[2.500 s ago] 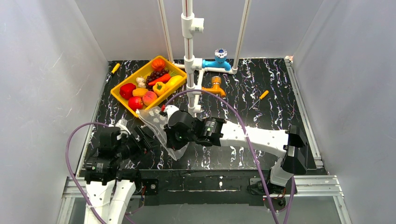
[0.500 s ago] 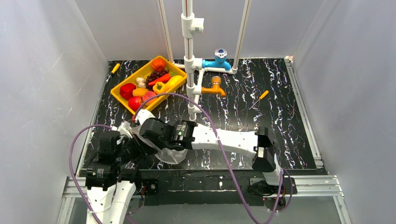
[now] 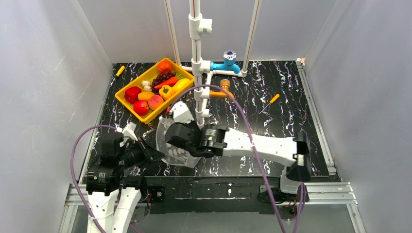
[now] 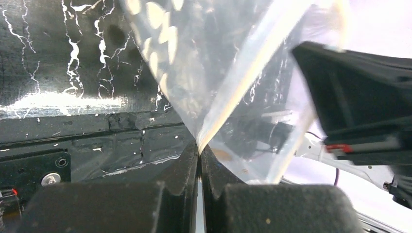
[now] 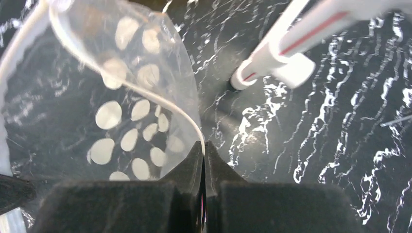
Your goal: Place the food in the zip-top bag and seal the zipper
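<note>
The left hand (image 4: 199, 155) is clamped shut on a corner of the clear, white-dotted plastic zip-top bag (image 5: 128, 114), the right hand (image 5: 204, 153) pinches its rim over the black marbled surface (image 3: 272, 87), and beyond, the glossy toy food (image 3: 155, 90) lies in the yellow rectangular tray (image 3: 138, 76).

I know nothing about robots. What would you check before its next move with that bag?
1. Hold of the left gripper on the bag: ok, pinched shut.
2. Hold of the right gripper on the bag's edge: ok, pinched shut.
3. The food inside the bag: not ok, it lies in the yellow tray.
4. Bag mouth open wide enough: cannot tell.
</note>
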